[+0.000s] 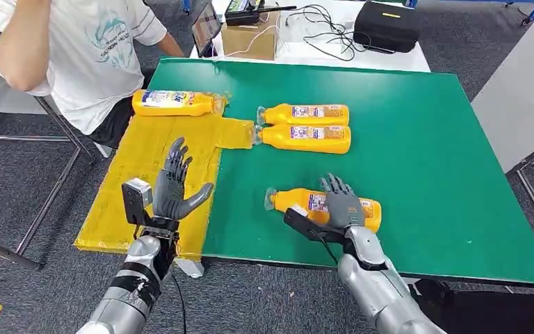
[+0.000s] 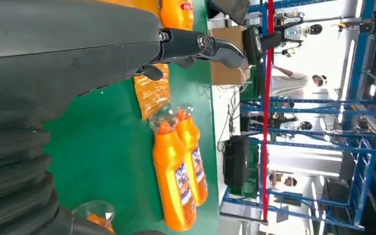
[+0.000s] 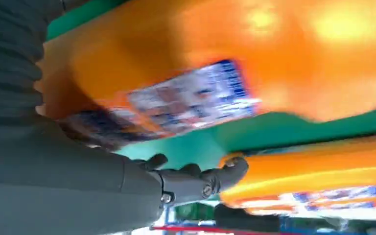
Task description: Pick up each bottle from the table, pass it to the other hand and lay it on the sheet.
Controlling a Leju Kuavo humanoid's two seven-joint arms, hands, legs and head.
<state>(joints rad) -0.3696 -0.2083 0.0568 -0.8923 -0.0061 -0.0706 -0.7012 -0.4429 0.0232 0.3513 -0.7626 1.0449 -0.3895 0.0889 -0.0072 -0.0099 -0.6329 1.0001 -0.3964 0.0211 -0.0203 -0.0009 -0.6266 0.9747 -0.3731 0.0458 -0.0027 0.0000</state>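
Right hand (image 1: 342, 204) lies over near bottle (image 1: 299, 202) on green table (image 1: 424, 160), fingers draped across label, grip not yet sure. Left hand (image 1: 175, 186) spread, empty, above yellow sheet (image 1: 139, 167). 1 bottle (image 1: 177, 102) already on sheet. Advice: wrap body mid-length, lift level, cap toward left hand.
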